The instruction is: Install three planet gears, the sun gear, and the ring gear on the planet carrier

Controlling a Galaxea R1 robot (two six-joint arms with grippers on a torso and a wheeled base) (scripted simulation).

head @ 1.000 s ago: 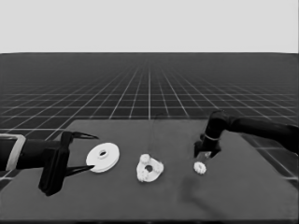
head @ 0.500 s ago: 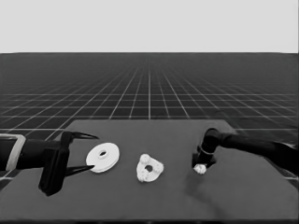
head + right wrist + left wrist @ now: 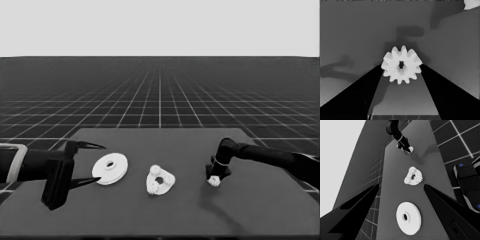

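My right gripper (image 3: pixel 216 176) is down at the table's right part, shut on a small toothed gear (image 3: pixel 401 65); both fingertips touch the gear's rim. The gear (image 3: pixel 214 181) rests at table level. The smaller round part (image 3: pixel 160 180) lies mid-table with three small gears (image 3: pixel 413 170) on its face and its central hole bare. Left of it lies the larger round part (image 3: pixel 110 168), flat, with a small hole. My left gripper (image 3: pixel 102 163) waits open at the left end, its fingers either side of that part's near edge without holding it.
The right arm (image 3: pixel 270 156) stretches in low from the right edge over the table. Dark machinery with blue lights (image 3: pixel 467 182) sits past the table's edge. A white part's edge (image 3: pixel 471 3) shows at one corner of the right wrist view; I cannot tell which part.
The right gripper came down from above the lone gear onto it and now has its fingers against it. The left arm and both round parts have not moved.
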